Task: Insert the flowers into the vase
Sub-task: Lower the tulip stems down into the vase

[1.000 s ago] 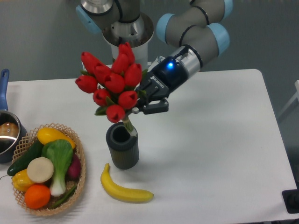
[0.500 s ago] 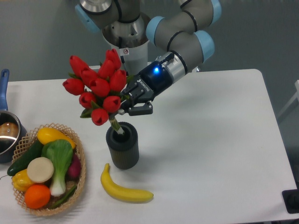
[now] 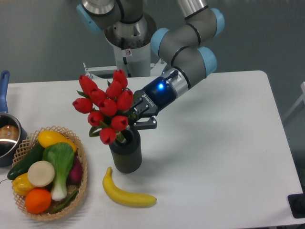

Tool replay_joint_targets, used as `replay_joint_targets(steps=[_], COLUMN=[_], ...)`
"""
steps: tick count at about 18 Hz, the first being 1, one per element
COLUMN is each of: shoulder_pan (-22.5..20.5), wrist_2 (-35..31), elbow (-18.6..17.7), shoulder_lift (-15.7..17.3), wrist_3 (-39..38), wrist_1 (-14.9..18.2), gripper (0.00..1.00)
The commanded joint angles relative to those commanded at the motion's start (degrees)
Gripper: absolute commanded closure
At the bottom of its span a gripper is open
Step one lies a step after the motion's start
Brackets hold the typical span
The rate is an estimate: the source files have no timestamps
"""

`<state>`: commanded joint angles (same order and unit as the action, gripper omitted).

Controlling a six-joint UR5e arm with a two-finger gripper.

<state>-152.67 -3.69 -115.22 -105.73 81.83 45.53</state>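
Observation:
The flowers [image 3: 106, 107], a bunch of red tulip buds with green leaves, lean to the left over the vase [image 3: 126, 155], a short dark grey ribbed cylinder standing on the white table. Their stems go down into the vase's mouth. My gripper [image 3: 135, 119] is shut on the flowers' stems just above the vase's rim, reaching in from the upper right. The lower ends of the stems are hidden inside the vase.
A yellow banana [image 3: 126, 192] lies in front of the vase. A wicker basket [image 3: 81, 179] of vegetables and fruit sits at the front left. A steel pot with a blue handle [image 3: 4, 83] is at the left edge. The arm's base [image 3: 128, 43] stands behind.
The gripper has come down and a little to the right with the flowers. The stems have sunk deeper into the vase, and the buds now sit close over its rim.

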Motion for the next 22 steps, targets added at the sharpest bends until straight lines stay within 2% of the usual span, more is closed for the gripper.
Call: replay_joint_targets(steps=[4, 10, 12, 22], shoulder_pan=[-0.5, -1.1, -1.1, -1.4], wrist_2=[-0.3, -0.4, -0.5, -0.5], elbow=[-0.1, -2.2, -2.5, -2.5], shoulder_lift=[-1.8, -1.9, -2.9, -4.4], wrist_3=[1.4, 2.1, 3.2, 6.1], wrist_1=[0.0, 0.0, 0.0, 0.0], gripper=[0.76, 0.76, 0.76, 0.7])
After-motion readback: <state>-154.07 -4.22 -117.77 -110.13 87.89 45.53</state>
